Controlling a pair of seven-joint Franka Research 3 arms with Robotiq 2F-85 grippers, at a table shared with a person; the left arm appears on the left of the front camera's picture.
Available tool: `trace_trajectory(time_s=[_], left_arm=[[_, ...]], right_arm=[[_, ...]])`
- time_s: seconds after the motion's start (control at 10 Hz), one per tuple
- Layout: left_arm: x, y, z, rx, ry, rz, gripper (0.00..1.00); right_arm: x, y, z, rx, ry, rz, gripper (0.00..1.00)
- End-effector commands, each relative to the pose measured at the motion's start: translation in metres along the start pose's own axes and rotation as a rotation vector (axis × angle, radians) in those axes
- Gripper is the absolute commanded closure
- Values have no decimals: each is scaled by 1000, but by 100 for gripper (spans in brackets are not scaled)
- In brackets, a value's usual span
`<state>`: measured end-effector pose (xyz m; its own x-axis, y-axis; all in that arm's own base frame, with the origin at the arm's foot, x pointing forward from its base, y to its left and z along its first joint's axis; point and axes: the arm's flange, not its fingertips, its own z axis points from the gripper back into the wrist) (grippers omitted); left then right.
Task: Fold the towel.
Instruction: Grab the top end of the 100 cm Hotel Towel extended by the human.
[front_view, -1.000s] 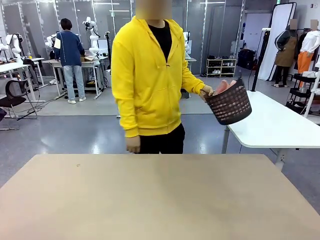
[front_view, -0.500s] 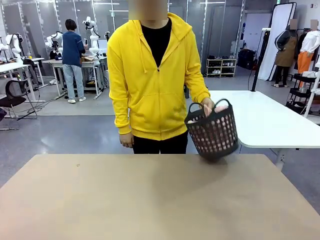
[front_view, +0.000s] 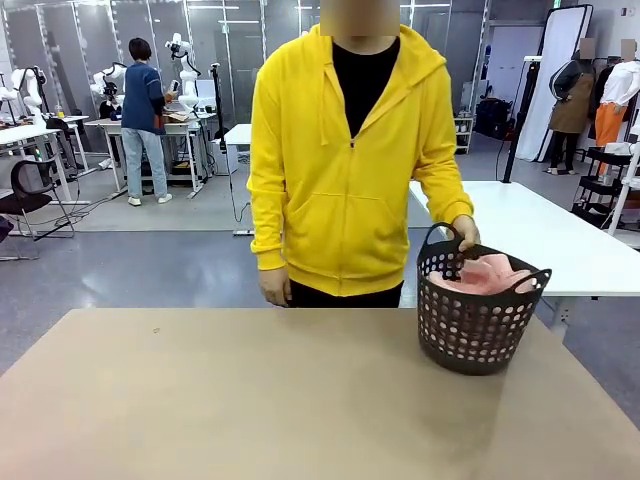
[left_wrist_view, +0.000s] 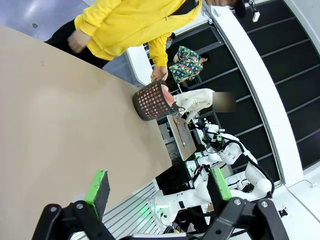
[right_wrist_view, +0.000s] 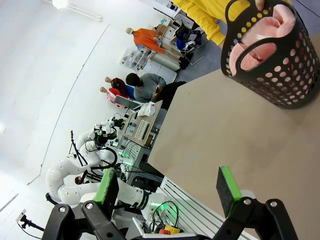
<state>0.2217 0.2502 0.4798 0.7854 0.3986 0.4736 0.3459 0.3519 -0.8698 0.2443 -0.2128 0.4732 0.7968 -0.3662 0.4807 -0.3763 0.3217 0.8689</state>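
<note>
The salmon-pink towel (front_view: 488, 275) lies bunched inside a dark perforated basket (front_view: 476, 330) standing on the table's far right; a person's hand (front_view: 465, 231) holds one basket handle. In the right wrist view the towel (right_wrist_view: 262, 42) fills the basket (right_wrist_view: 280, 65) at the upper right, well ahead of my right gripper (right_wrist_view: 167, 189), whose green-padded fingers stand open and empty. The left wrist view has the basket (left_wrist_view: 151, 102) far off across the table, with a strip of towel (left_wrist_view: 168, 95) at its rim. My left gripper (left_wrist_view: 159, 186) is open too, with nothing between its fingers.
The tan table (front_view: 250, 400) spreads bare in front of the person in the yellow hoodie (front_view: 355, 170), who stands at its far edge. A white table (front_view: 570, 240) sits behind on the right. Another person stands at distant tables on the left.
The person has stepped to the right and lowered the basket from mid-air onto the table's far right. The towel now shows at its top.
</note>
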Motion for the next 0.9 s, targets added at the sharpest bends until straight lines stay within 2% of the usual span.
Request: trace_trajectory(time_s=[0.0, 0.8], left_arm=[[3, -1, 2, -10, -5, -3, 0], [3, -1, 2, -10, -5, -3, 0]], right_arm=[[0, 1, 0, 7, -1, 2, 0], [0, 1, 0, 7, -1, 2, 0]])
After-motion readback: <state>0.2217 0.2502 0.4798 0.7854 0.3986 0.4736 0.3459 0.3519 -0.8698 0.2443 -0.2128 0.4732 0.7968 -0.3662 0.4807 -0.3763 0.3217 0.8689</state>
